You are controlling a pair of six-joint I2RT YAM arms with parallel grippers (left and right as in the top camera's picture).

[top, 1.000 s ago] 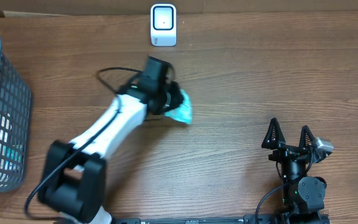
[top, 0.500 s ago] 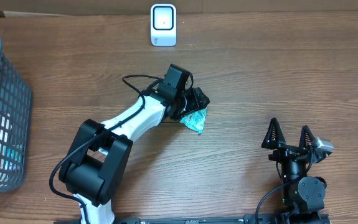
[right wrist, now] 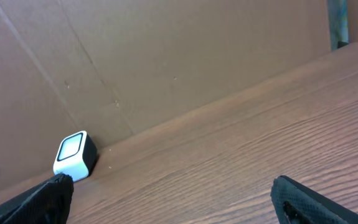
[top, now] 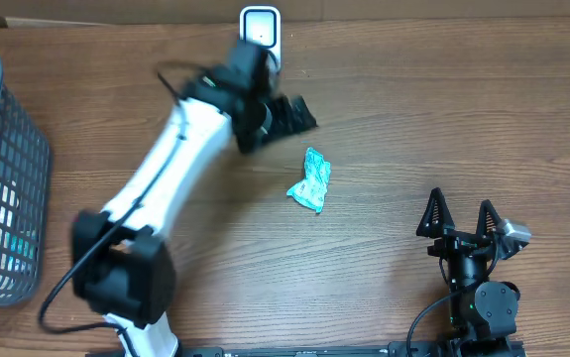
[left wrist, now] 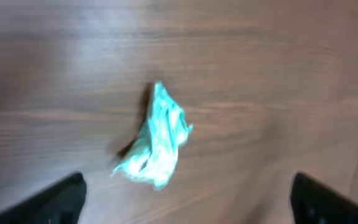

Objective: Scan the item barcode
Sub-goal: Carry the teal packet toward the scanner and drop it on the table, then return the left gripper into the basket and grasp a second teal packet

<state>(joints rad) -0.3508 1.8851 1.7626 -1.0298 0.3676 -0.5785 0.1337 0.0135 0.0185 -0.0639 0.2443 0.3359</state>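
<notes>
The item, a crumpled teal packet [top: 310, 181], lies loose on the wooden table; in the left wrist view the packet [left wrist: 157, 138] sits ahead of the fingers. My left gripper [top: 286, 114] hovers up and to the left of it, open and empty, blurred by motion; its fingertips [left wrist: 60, 196] show only at the bottom corners. The white barcode scanner [top: 261, 38] stands at the table's back edge, just behind the left arm, and the scanner [right wrist: 74, 155] also shows in the right wrist view. No barcode is visible on the packet. My right gripper [top: 460, 216] rests open at the front right.
A grey wire basket [top: 2, 178] with several items stands at the left edge. A brown cardboard wall [right wrist: 166, 56] runs along the back of the table.
The left gripper opened and let go of the teal packet, which now lies on the table. The left arm then swung up and back toward the scanner. The right arm stayed still.
</notes>
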